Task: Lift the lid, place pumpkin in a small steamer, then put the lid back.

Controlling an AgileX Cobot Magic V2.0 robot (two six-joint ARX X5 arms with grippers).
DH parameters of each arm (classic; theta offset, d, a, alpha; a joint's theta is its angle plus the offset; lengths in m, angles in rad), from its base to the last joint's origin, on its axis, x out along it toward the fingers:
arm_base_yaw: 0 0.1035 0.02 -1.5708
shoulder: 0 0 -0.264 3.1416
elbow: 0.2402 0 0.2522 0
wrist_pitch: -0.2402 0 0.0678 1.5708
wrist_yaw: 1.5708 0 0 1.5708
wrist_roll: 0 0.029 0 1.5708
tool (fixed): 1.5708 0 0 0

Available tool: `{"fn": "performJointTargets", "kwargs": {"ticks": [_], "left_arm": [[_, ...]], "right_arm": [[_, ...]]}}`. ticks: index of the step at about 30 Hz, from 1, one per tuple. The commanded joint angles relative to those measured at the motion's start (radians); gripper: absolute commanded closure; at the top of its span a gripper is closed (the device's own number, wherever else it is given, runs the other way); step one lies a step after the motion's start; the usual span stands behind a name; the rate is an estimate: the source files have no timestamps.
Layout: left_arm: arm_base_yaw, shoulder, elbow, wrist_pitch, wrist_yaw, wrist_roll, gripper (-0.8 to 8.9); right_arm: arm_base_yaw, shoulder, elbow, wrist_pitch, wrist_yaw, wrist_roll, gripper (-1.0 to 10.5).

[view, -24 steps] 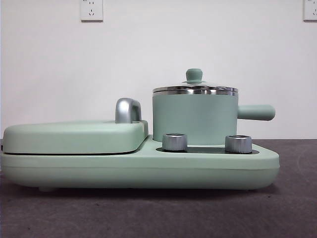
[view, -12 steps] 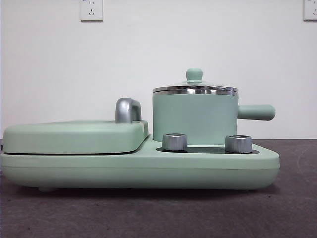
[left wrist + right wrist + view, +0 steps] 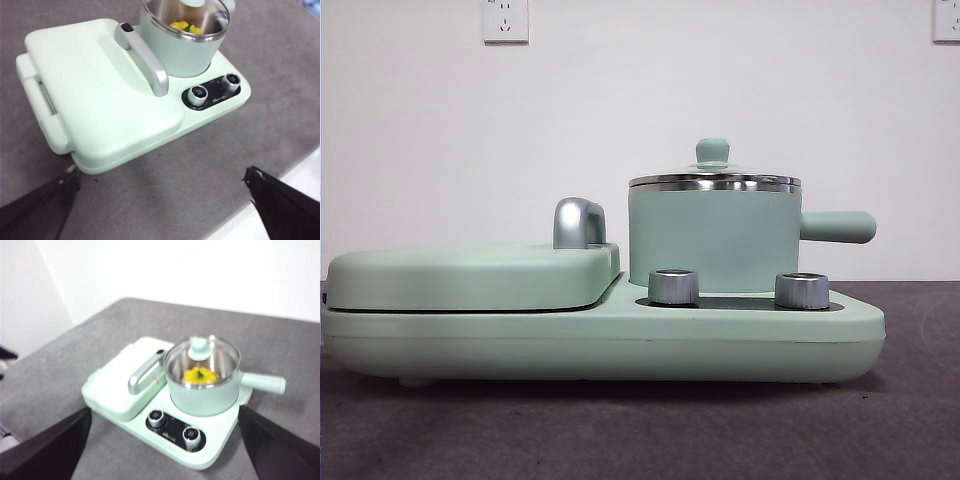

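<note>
Three steps: all look done to me — the pumpkin sits inside the small steamer, and the lid is back on its rim, knob up.
Steamer's place: on the round seat at the right end of the mint-green cooker base, behind the two steel dials, its handle pointing past the base's right edge.
Griddle cover: shut, over the left half of the base, touching nothing of mine.
My left gripper: spread wide, holding nothing, well back above the table beside the base's griddle end.
My right gripper: also wide and bare, high off the dial side of the base.
Hedge: the right wrist view is soft, so I judge the lid seated level mainly from the front view.
Next move: likely none beyond keeping both arms clear.
</note>
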Motion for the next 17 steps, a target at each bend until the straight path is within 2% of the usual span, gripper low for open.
{"fn": "performJointTargets", "kwargs": {"ticks": [1, 2, 3, 4, 5, 6, 17], "left_arm": [[-0.006, -0.058, 0.004, 0.018, -0.001, -0.077, 4.17], [-0.006, -0.074, 0.004, 0.018, -0.001, -0.082, 5.26], [-0.006, -0.09, 0.004, 0.018, -0.001, -0.084, 7.12], [-0.006, -0.102, 0.004, 0.016, -0.002, -0.087, 8.13], [-0.006, -0.109, 0.004, 0.016, -0.003, -0.084, 7.94], [-0.006, -0.114, 0.004, 0.016, -0.005, -0.082, 8.08], [-0.006, -0.117, 0.005, 0.037, -0.004, -0.085, 8.07]], "right_arm": [[0.008, 0.003, 0.014, -0.003, -0.002, 0.014, 4.9], [0.008, 0.003, 0.014, -0.008, -0.003, 0.013, 4.9], [0.008, 0.003, 0.014, -0.015, -0.003, 0.013, 5.3], [0.008, 0.003, 0.014, -0.03, -0.002, 0.013, 7.0], [0.008, 0.003, 0.014, -0.042, -0.002, 0.005, 9.4], [0.008, 0.003, 0.014, -0.051, 0.0, -0.01, 9.1], [0.008, 0.002, 0.014, -0.043, 0.002, -0.01, 9.3]]}}
